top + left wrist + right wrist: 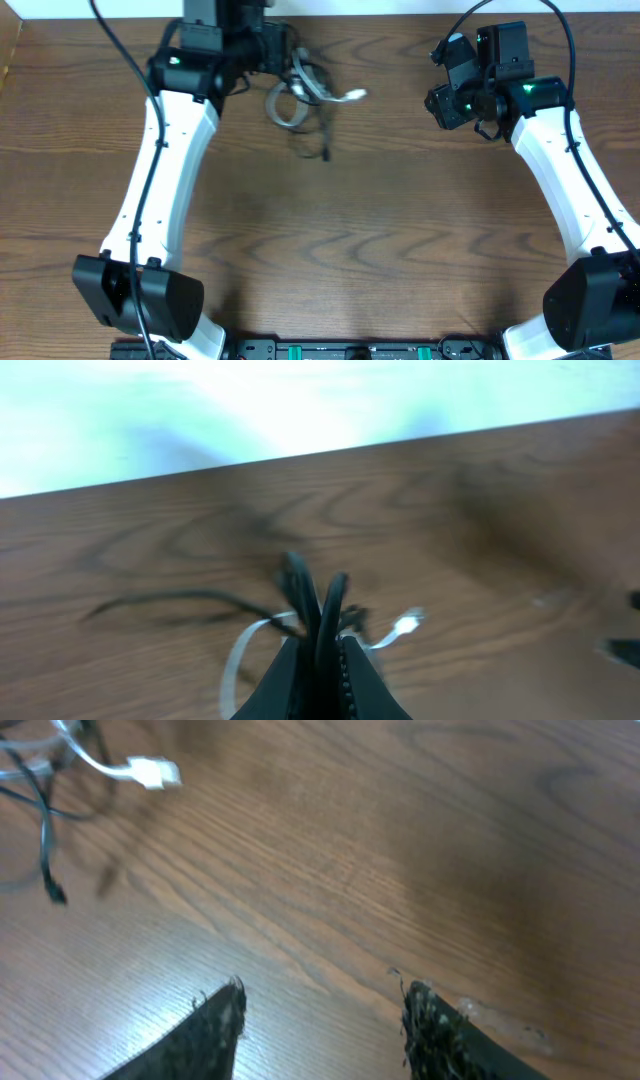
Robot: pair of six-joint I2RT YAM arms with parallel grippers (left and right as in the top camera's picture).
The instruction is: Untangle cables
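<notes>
The cables (297, 100) hang bunched from my left gripper over the table's far middle: a white loop, a white plug (355, 95) pointing right and a black strand (324, 145) trailing toward me. My left gripper (282, 58) is at the bunch's far-left side, shut on a black cable loop (318, 600) that rises between its jaws. The white cable (238, 660) and its plug (405, 625) lie just beyond them. Off to the right, my right gripper (443, 85) is apart from the bunch, open and empty (325, 1005). The white plug (155, 772) and a black strand (45, 840) appear in its upper-left corner.
The brown wooden table (350, 250) is bare beneath the cables. Its far edge (300, 455) runs close behind the left gripper, with a pale surface beyond. Both white arms stretch along the table's left and right sides from bases at the near edge.
</notes>
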